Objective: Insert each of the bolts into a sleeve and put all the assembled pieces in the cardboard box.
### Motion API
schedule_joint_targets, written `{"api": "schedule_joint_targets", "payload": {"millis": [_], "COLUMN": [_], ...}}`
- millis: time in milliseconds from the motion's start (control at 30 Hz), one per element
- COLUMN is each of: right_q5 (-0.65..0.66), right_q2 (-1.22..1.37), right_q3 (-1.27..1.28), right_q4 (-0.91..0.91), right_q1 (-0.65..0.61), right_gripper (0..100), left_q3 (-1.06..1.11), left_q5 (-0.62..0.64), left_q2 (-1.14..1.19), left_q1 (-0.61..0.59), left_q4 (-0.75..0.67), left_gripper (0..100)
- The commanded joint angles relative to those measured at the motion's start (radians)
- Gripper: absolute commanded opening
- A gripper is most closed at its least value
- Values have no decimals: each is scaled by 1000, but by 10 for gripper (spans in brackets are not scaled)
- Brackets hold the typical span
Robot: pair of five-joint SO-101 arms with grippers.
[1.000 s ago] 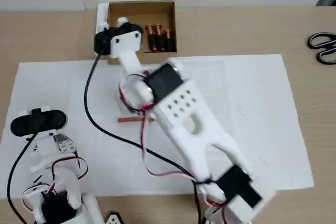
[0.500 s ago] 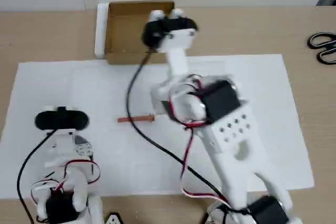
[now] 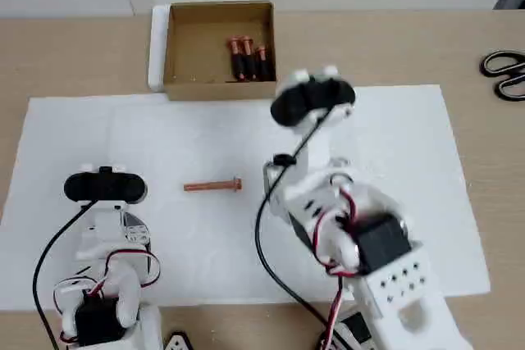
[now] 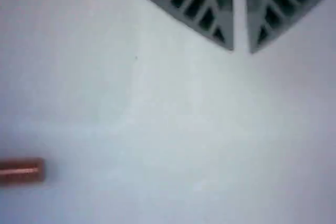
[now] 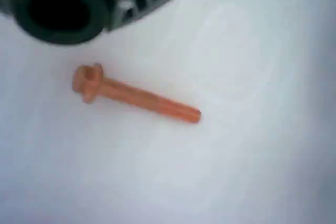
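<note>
A light wooden surface (image 3: pixel 74 55) carries everything. A large white sheet (image 3: pixel 164 137) lies flat on it and covers most of the middle, and bare wood shows at the far side and at both ends. The cardboard box (image 3: pixel 168 47) stands on the wood at the far edge of the sheet, with a white block (image 3: pixel 157 47) touching its left wall. One orange bolt (image 3: pixel 212 186) lies on its side on the sheet. Scissors (image 3: pixel 504 71) lie on the wood at the right edge, well apart from the sheet
</note>
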Motion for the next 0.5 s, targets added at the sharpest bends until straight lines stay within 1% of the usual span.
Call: {"api": "schedule_joint_targets", "payload": {"millis": [0,167,367,467], "right_q5": [-3,-3,-2,49], "right_q2": [-130,-282,-475,-582], "right_q3": [120,269,416,470], "right_q4": [-90,-193,-265,-288], "right_q1": [61,163,219,249], "right_gripper": [5,5,5,5], "left_q3": [-5,-5,-21,-90], "left_q5": [8,8,2,-9], "left_q2": [-11,-9,-9,12], "left_q1": [6,6,6,8], "left_q4": [-26,-25,-18,-17], "left_gripper": [7,7,7,7]}}
